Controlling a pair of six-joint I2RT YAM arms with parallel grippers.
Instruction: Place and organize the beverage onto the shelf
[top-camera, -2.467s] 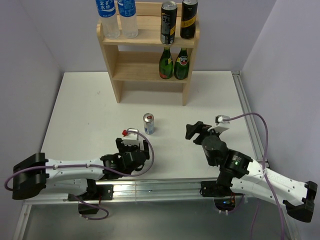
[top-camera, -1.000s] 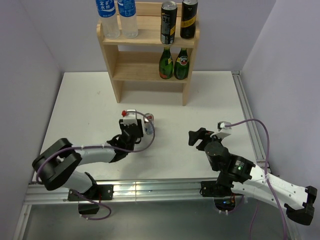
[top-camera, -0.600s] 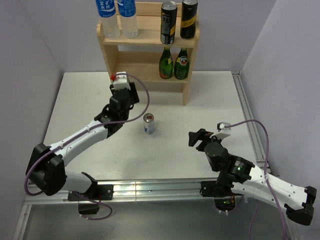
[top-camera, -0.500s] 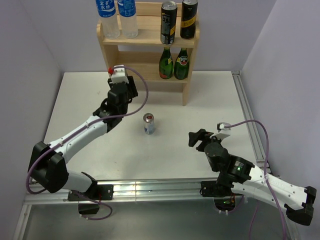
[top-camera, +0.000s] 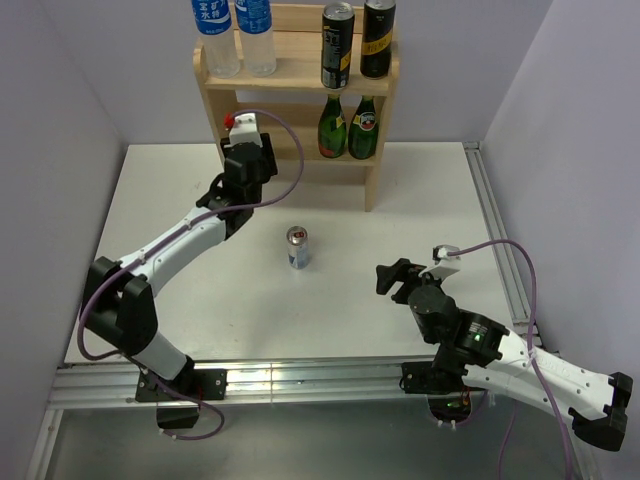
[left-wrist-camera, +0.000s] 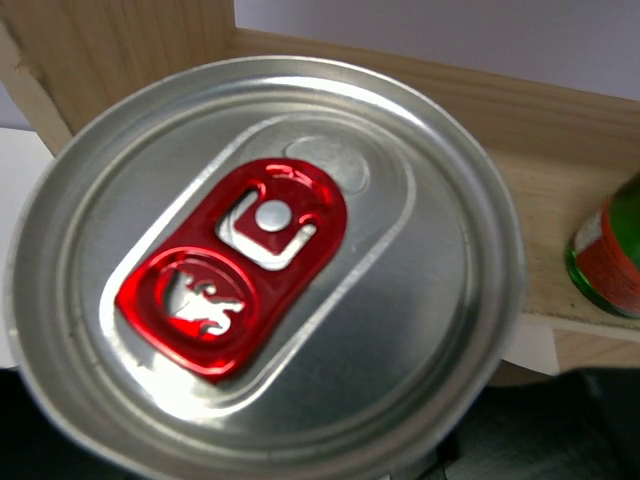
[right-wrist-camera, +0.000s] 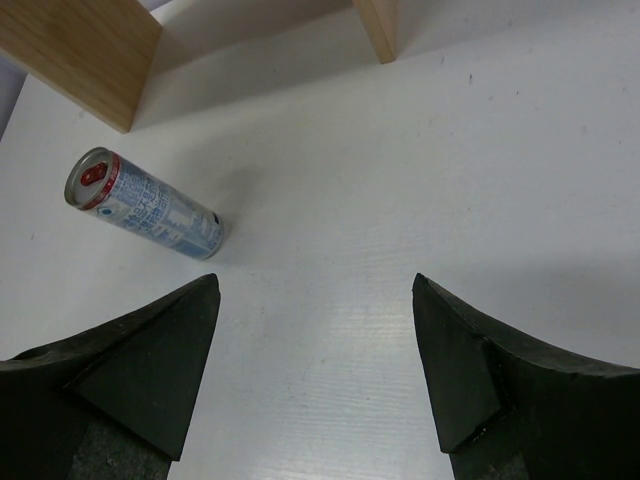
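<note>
A slim silver can with a red tab fills the left wrist view, and my left gripper is shut on it right in front of the left half of the lower tier of the light-wood shelf. In the top view the gripper hides this can. A second silver can stands alone on the table, also the silver can in the right wrist view. My right gripper hovers open and empty to its right. Two water bottles and two black-and-gold cans stand on the top tier.
Two green glass bottles take the right half of the lower tier; one green bottle shows just right of the held can. A metal rail runs along the table's right edge. Walls close in on both sides.
My left arm has swung from beside the standing can up and back to the shelf's lower tier, with a silver can in its grip. The right arm has stayed put.
</note>
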